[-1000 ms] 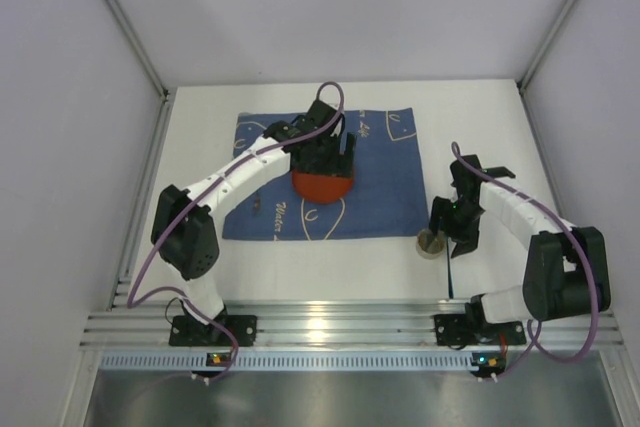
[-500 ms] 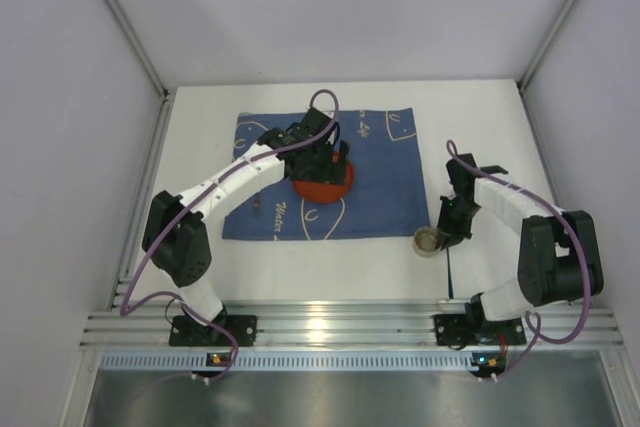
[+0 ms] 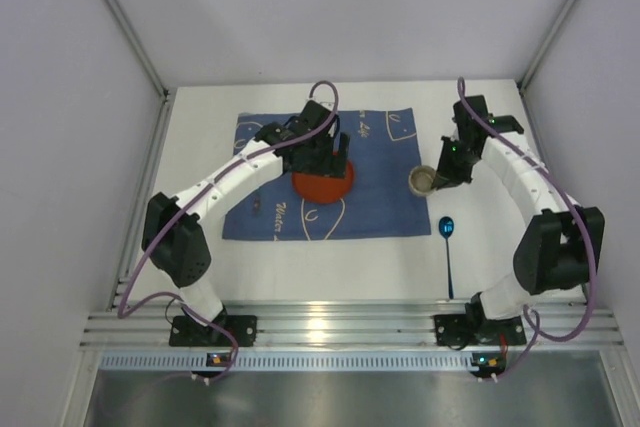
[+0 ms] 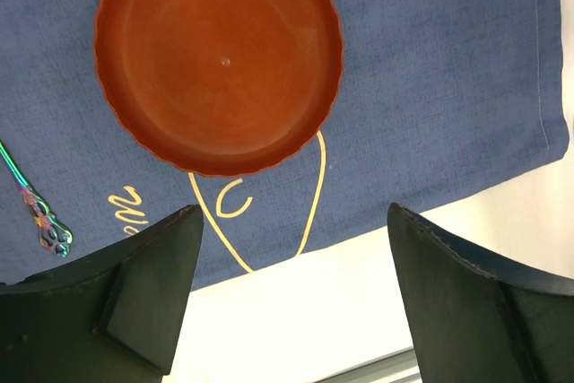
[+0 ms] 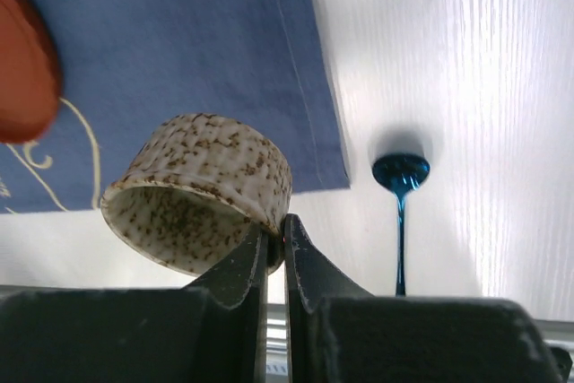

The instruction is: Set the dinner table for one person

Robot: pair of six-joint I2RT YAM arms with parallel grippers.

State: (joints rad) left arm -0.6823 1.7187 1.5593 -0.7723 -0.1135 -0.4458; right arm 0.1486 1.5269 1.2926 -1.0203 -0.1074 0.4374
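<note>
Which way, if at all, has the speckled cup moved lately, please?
Yes: the right gripper carried the speckled cup away from the near rail, along the cloth's right edge.

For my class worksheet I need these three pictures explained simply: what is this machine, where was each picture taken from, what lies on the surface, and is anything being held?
It is two robot arms bolted at the near edge of a white table. The wide picture looks down from above and behind them; the other two come from cameras on each wrist. A blue cloth carries a red plate and a slim utensil; a blue spoon lies on the bare table. The left tool hangs open above the plate, holding nothing. The right tool is shut on the rim of a speckled cup.
</note>
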